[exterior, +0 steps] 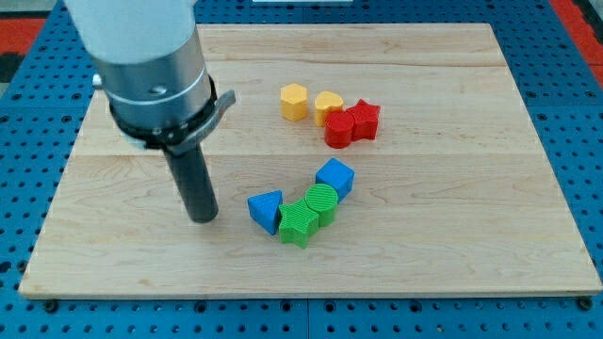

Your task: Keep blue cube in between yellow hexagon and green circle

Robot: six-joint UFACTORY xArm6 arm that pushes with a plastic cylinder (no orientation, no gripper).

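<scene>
A: Counting blocks on the board [452,245]: eight in all. Two yellow, two red, two blue, two green.

B: Broken down by shape?

A: Yellow hexagon [294,101] and yellow heart [328,106] at the view's top, side by side, a small gap between. Red cylinder [339,129] touching the heart's lower edge; red star [365,120] pressed against the cylinder's right. Lower down, a diagonal chain: blue cube [335,177] at upper right, green circle [321,201] touching it below-left, green star [299,222] next, blue triangle [267,209] at the chain's left end.

B: Cube orientation?

A: Sitting flat, turned so one corner faces the view's bottom. No long axis to report; sides look equal.

B: Cube position against the targets?

A: Right of the green circle and in contact with it. Well below the hexagon and to its right. Not on the line between the two.

B: Obstructions?

A: None between cube and hexagon; red cylinder and heart lying to the right of that line.

B: Tool state?

A: No pincer fitted, so nothing to open or close. Rod only. My tip [202,217] resting on bare wood, left of the blue triangle, near but apart from it, touching no block.
</scene>
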